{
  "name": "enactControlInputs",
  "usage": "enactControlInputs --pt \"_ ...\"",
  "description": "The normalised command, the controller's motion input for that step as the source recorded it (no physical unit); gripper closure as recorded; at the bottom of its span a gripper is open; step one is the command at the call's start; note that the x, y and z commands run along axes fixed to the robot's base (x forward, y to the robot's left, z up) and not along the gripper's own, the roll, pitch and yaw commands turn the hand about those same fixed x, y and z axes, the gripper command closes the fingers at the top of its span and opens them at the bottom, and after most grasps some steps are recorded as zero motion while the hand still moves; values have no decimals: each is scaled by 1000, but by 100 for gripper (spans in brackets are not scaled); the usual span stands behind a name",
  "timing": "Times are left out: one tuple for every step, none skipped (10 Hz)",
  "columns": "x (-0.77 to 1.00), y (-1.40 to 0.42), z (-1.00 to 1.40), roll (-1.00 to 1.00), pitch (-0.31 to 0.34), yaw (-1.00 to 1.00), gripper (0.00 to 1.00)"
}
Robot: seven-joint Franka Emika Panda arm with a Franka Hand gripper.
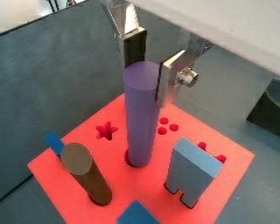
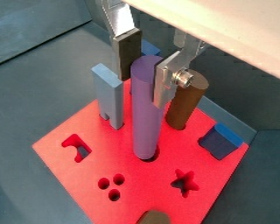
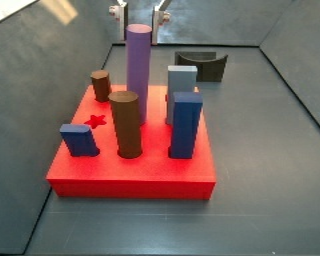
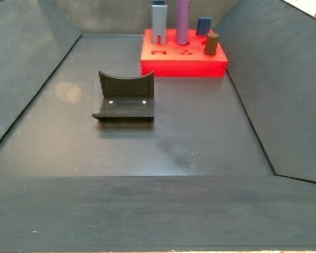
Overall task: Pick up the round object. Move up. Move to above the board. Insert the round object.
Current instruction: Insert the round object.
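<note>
My pincer [image 1: 152,54] hung above the board [image 1: 73,179], its plates parted either side of the round object's [image 1: 140,109] top and clamping it; the purple cylinder stood upright, its foot at the rim of a board hole.

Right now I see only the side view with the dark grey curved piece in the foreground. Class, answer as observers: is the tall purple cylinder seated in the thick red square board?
Observer: Not yet. In both wrist views the tall purple cylinder stands upright with its foot only at the rim of a round hole of the thick red square board.
Operator: Where is the gripper?
Observer: The gripper straddles the cylinder's top, a finger on each side. The pads press it.
Operator: Any open holes nearby?
Observer: The star cut-out close to the cylinder's hole is unfilled.
</note>
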Motion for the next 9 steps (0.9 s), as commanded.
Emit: enactControlInputs --pt "0 0 -66 0 -9 0 100" --pt "0 0 -91 0 -11 0 100" --pt "0 0 -97 0 -9 0 100" --pt "-6 -57 -80 0 -4 0 100" --pt "-9 -31 -80 0 -14 0 100" --pt "-23 0 -91 0 -21 0 100" --pt "-14 0 -89 0 -24 0 100" --pt "0 -9 -86 0 -23 0 100" --pt "0 -20 -89 0 -23 0 100"
